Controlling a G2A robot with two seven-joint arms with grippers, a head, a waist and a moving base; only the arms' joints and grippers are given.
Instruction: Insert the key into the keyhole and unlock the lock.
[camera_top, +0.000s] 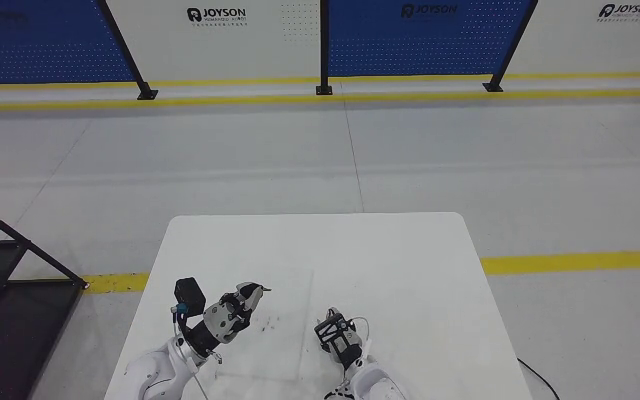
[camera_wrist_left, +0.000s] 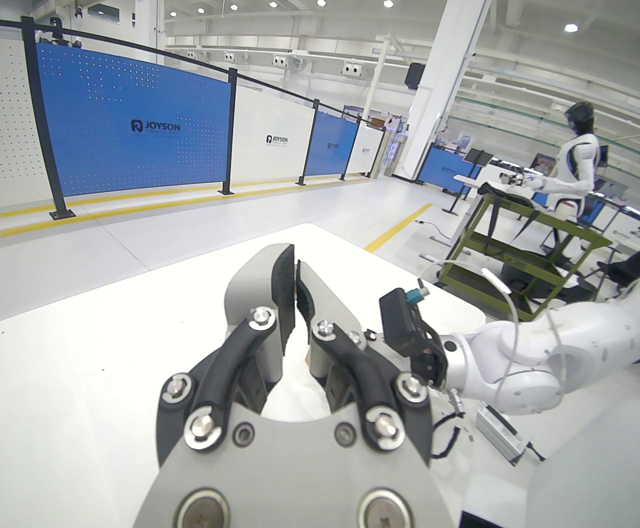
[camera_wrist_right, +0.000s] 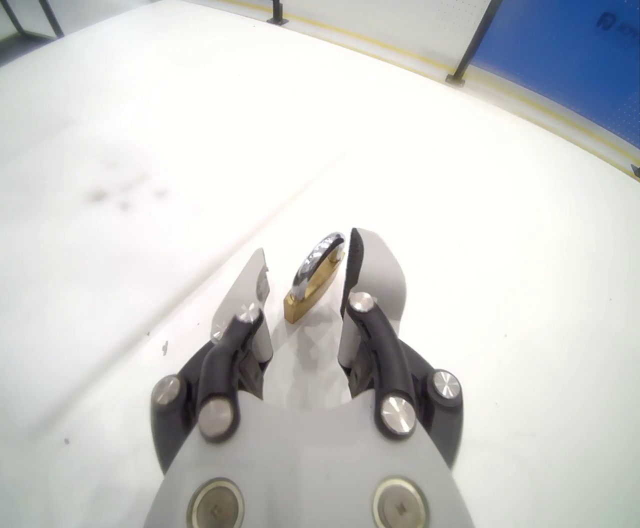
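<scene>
My right gripper (camera_wrist_right: 309, 246) is partly open, straddling the brass padlock (camera_wrist_right: 305, 300) on the white table (camera_wrist_right: 475, 260). The padlock looks heavy, rigid and slick, so I'd clamp its flat body, not the shackle (camera_wrist_right: 316, 255). My left gripper (camera_wrist_left: 295, 258) is clenched; whether it holds anything, I cannot tell.

Top-down on my setup: both hands hang over the near end of the white tabletop (camera_top: 400, 250). My left hand (camera_top: 256, 293) is toward its left side, my right hand (camera_top: 333, 324) near its middle, and a few dark specks (camera_top: 264, 322) dot the tabletop between them.
</scene>
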